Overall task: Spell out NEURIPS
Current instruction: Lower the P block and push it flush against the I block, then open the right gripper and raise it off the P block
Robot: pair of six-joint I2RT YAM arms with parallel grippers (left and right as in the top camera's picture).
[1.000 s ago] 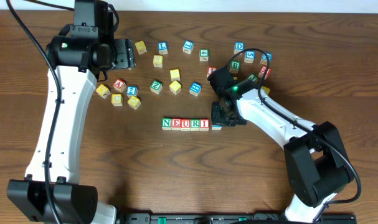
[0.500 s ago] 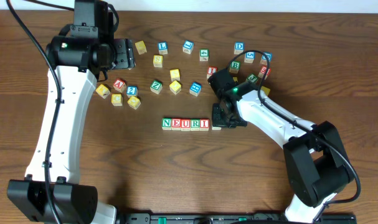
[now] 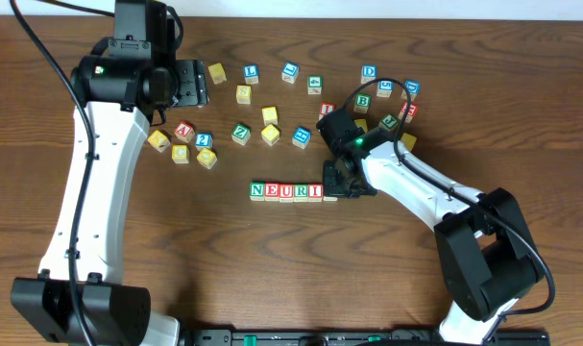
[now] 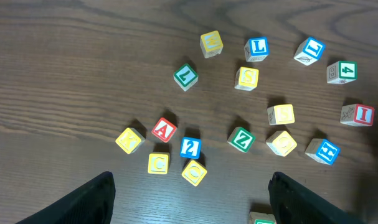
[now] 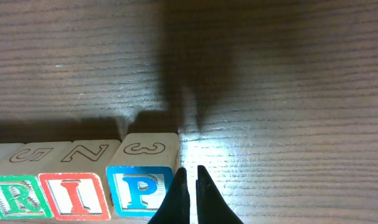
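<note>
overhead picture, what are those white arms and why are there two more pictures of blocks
Those are two robot arms at a wooden table, each ending in a two-finger gripper. The overhead picture comes from a fixed camera above; the other two come from cameras on the wrists. Lettered wooden blocks lie scattered, and a row reads NEURI, with a P block at its end. The left gripper hangs open over the scattered ones, holding nothing. The right gripper is shut and empty, its tips beside the P block.
</note>
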